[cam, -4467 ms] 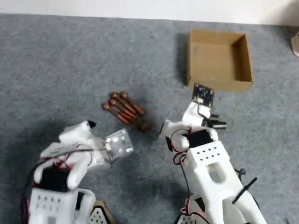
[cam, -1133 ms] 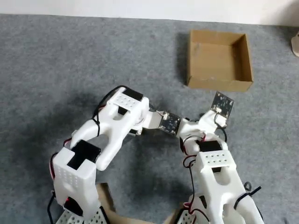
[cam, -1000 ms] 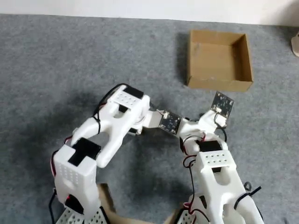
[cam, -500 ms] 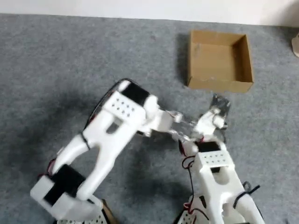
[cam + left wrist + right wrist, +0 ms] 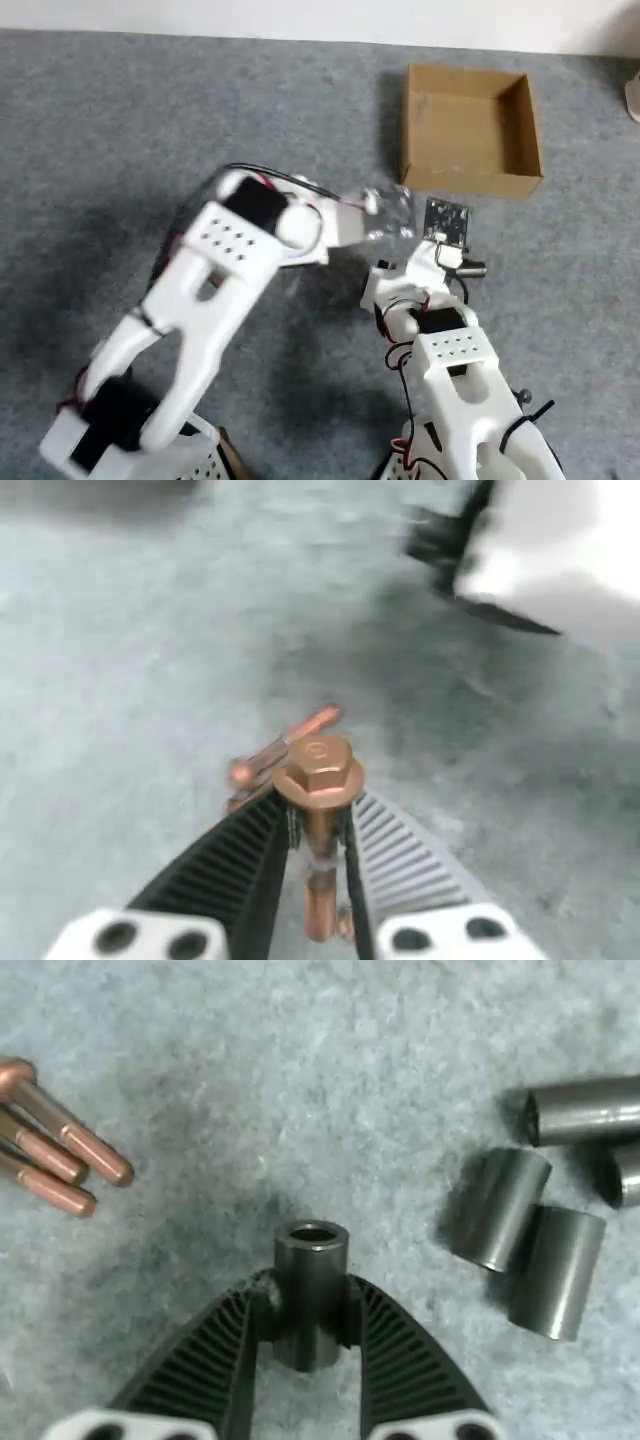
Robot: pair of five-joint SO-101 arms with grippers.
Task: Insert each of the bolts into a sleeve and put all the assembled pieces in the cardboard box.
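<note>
**Control:** What's on your screens?

**Operator:** I see the grey table (image 5: 110,120) with both arms over it. The left arm (image 5: 215,265) is extended across towards the right arm (image 5: 450,360). Their ends sit close together, just in front of the cardboard box (image 5: 468,182).

**Control:** What's in the box?

**Operator:** Looking down into it, I see its plain brown floor.

**Control:** And the jaws?

**Operator:** The left jaws are clamped on a copper bolt (image 5: 318,772), pinching the shank just under the hex head. The right jaws are closed around a dark sleeve (image 5: 311,1260), with its open bore facing my wrist camera.

**Control:** The other parts?

**Operator:** I count four loose sleeves (image 5: 555,1270) lying on the table to one side of the held sleeve. The loose bolts (image 5: 65,1155) lie together on the other side of it.
</note>
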